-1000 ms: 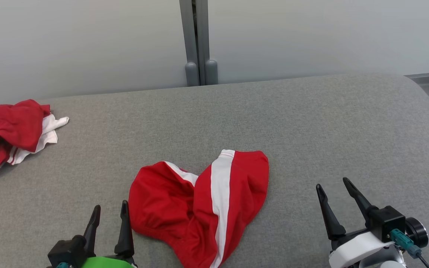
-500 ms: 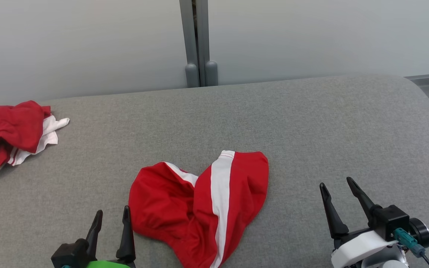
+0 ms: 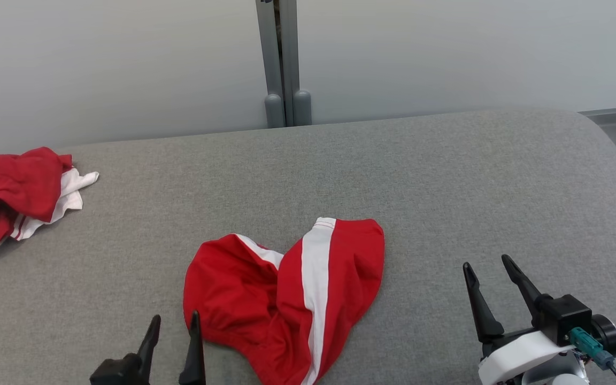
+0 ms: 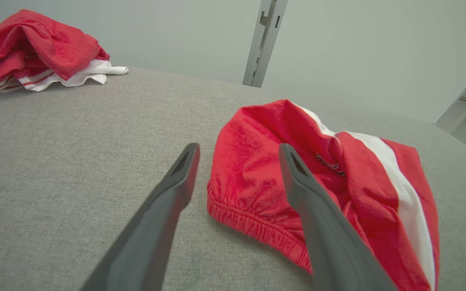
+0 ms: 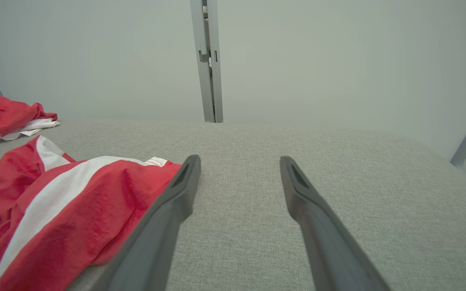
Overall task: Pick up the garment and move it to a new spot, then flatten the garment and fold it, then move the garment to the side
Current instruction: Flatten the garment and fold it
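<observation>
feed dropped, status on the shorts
Left claw open by red shorts waistband. Right claw open, apart. Shorts crumpled, unheld. Other red garment far left.

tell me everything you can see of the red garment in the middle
The red garment looks like thin, soft fabric with a broad white stripe and a gathered elastic hem. It lies crumpled and folded over itself on the grey padded surface, near its front middle. The open left tool hovers at its left edge; nothing grips it.
</observation>
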